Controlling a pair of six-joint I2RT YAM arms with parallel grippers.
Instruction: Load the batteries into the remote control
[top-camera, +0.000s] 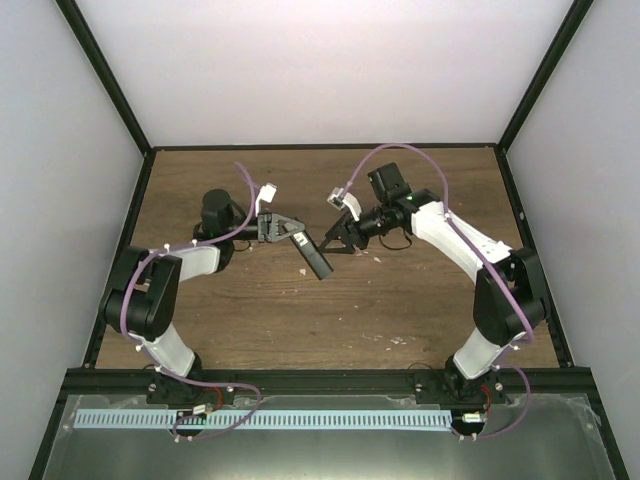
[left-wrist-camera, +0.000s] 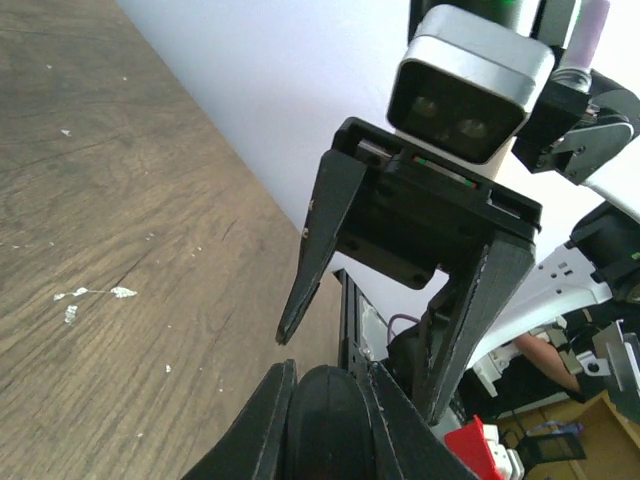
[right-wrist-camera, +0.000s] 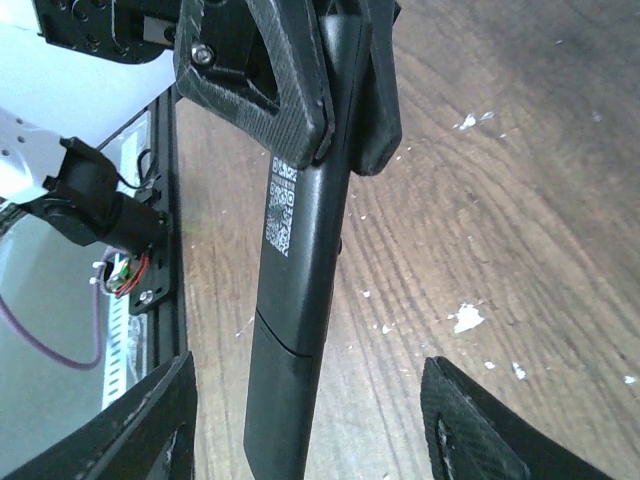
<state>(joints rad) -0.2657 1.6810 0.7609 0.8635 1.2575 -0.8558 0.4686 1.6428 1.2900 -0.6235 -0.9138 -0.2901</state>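
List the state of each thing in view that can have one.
left gripper, shut on the remote.
right gripper, open, close to the remote, not touching it.
remote, held in the air by one end, labelled back facing the right gripper.
batteries, none in view.

Both arms bend inward from their bases, wrists facing each other closely. The left tool (top-camera: 292, 232) is clamped on the remote control (top-camera: 314, 258). The right tool (top-camera: 332, 243) has its jaws parted, straddling the remote control without touching it.
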